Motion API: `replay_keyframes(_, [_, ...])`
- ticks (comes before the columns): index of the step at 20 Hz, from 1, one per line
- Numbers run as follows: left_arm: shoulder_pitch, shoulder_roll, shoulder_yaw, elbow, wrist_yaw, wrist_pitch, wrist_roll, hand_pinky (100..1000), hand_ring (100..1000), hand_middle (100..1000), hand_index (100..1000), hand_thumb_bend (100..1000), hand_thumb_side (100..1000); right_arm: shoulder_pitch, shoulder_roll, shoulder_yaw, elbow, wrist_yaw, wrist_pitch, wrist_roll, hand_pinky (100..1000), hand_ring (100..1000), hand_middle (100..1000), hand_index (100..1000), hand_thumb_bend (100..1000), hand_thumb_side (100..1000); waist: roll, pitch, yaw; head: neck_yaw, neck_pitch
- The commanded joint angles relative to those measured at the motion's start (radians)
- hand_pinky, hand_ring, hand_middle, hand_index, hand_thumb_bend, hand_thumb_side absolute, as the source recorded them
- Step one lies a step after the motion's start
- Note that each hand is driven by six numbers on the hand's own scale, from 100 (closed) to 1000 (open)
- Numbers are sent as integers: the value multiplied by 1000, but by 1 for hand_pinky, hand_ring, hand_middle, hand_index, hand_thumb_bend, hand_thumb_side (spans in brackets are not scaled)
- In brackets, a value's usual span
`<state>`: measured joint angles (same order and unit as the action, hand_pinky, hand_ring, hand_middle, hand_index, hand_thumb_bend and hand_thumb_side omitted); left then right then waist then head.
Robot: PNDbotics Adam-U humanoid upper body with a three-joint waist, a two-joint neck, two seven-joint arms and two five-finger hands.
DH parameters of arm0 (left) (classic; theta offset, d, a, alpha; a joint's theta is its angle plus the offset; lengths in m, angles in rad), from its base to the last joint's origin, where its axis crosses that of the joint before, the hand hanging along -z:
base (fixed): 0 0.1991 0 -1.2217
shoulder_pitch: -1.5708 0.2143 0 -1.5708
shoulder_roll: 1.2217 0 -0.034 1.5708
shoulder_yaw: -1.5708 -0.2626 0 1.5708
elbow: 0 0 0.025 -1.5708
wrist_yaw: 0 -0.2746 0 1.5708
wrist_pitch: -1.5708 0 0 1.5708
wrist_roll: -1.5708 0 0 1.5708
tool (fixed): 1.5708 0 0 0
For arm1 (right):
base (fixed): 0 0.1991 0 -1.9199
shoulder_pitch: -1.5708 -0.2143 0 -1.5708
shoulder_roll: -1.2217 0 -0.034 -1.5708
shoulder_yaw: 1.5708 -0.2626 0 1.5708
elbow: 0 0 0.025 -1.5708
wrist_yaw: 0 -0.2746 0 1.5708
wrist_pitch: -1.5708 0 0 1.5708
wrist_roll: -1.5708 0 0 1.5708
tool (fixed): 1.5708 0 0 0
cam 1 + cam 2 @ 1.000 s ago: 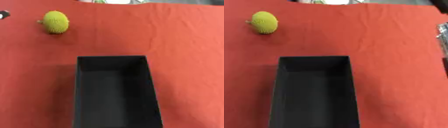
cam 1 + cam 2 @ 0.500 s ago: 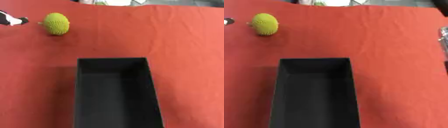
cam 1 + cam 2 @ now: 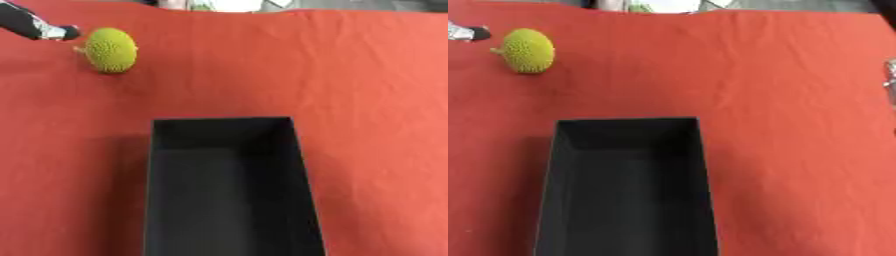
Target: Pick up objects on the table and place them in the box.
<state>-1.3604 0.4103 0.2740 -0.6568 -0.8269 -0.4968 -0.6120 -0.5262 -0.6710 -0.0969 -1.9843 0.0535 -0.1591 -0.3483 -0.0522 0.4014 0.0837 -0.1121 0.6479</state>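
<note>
left hand (image 3: 39, 28) pokes in at the far left corner, only a black and silver tip showing, can't tell how its fingers sit. just to its right, nearly touching, lies the spiky yellow-green ball (image 3: 110, 50) on the red bench (image 3: 350, 90). nearer and rightward sits the open black box (image 3: 229, 190). silvery sliver at the right edge, maybe the right hand (image 3: 891, 75), fingers unreadable.
</note>
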Motion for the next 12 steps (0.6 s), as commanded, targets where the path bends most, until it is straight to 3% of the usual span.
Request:
replay_keyframes(1, [-28, -1, 9, -27, -31, -220, -204, 1000, 940, 899, 857, 575, 226, -17, -12, -3, -16, -9, -2, 0, 727, 822, 622, 764, 100, 409, 3, -20, -6, 18, -8])
replay_keyframes(9, [-25, -17, 2, 2, -57, -232, -198, 1000, 925, 882, 871, 527, 299, -21, -8, -1, -16, -15, -1, -2, 727, 822, 620, 764, 100, 423, 8, -12, -12, 26, -3])
replay_keyframes(12, [-26, -18, -10, 22, -46, -236, -237, 1000, 927, 883, 877, 511, 390, -23, -7, 1, -16, -17, 0, -4, 727, 822, 619, 763, 100, 427, 11, -13, -13, 26, -4])
